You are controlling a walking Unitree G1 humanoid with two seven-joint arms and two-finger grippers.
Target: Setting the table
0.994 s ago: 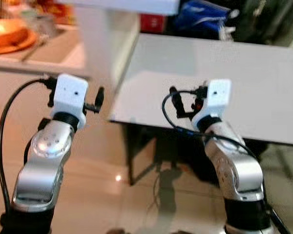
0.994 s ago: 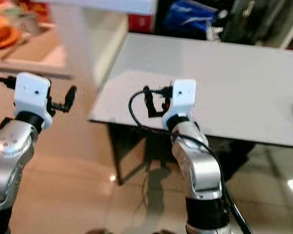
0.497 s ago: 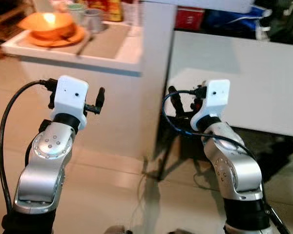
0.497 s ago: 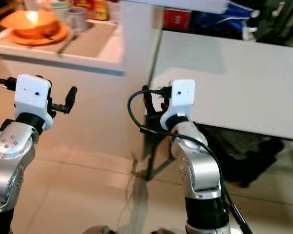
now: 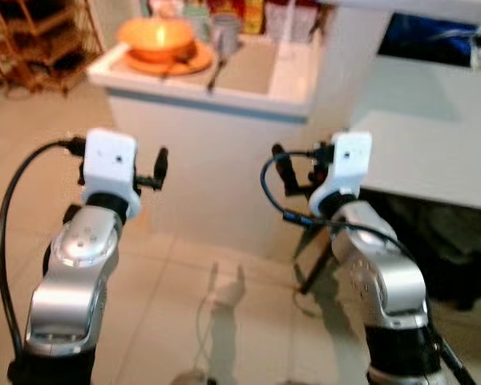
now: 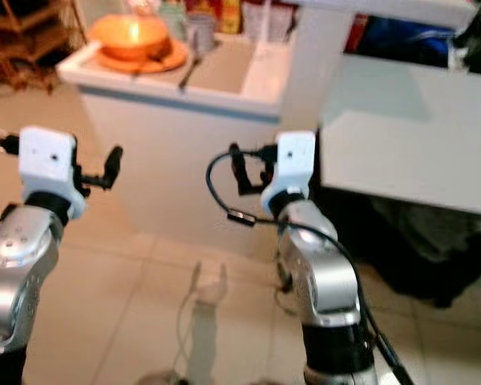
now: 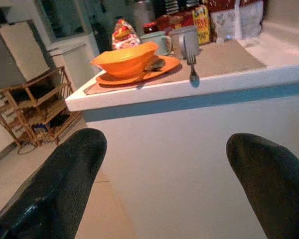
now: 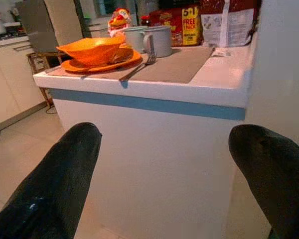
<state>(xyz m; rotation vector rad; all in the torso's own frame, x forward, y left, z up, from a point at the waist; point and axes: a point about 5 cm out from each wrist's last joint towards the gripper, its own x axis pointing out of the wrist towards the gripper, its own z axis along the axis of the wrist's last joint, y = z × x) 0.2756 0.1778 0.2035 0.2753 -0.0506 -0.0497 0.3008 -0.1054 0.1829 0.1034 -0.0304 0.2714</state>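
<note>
Both hands, left [image 7: 164, 184] and right [image 8: 167, 179], are spread wide with nothing in them. The bowl [image 5: 155, 36] sits on the counter [image 5: 289, 80] ahead, far-left corner, well out of reach, so left arm's nearer.

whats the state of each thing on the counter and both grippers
bowl: upright on the plate
plate: flat on the counter, under the bowl
fork: lying at the counter's edge beside the plate
mugs: upright behind the plate
left gripper: open, holding nothing
right gripper: open, holding nothing
</note>
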